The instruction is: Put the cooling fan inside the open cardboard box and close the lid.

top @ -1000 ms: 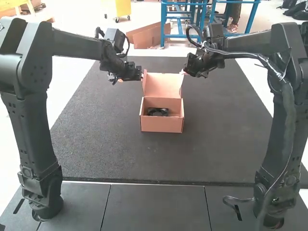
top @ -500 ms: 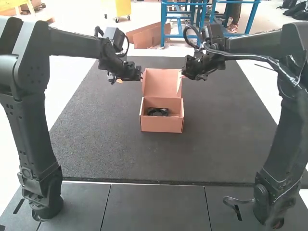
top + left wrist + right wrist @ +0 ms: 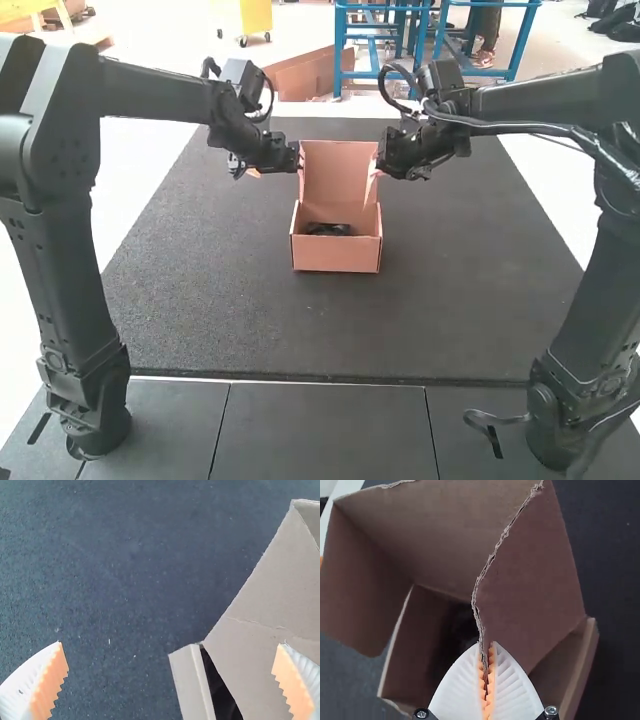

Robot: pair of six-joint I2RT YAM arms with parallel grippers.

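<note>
An open cardboard box (image 3: 336, 252) stands mid-mat with its lid (image 3: 338, 172) raised upright at the back. The black cooling fan (image 3: 327, 230) lies inside on the bottom. My right gripper (image 3: 380, 166) is shut on the lid's right side flap (image 3: 530, 585), its white ribbed fingers (image 3: 507, 680) pinching the torn cardboard edge at the right gripper (image 3: 486, 650). At the lid's left edge my left gripper (image 3: 291, 160) stands open. The left side flap (image 3: 190, 680) sits between the orange pads (image 3: 47, 680) of my left gripper (image 3: 169, 647), untouched by them.
The box sits on a dark mat (image 3: 200, 280) with bare mat on all sides. A black table surface (image 3: 320, 430) runs along the front, where both arm bases stand.
The lid has swung from leaning back to more upright. My right gripper has moved slightly forward and down with the flap, and the left gripper has closed in on the lid's left edge.
</note>
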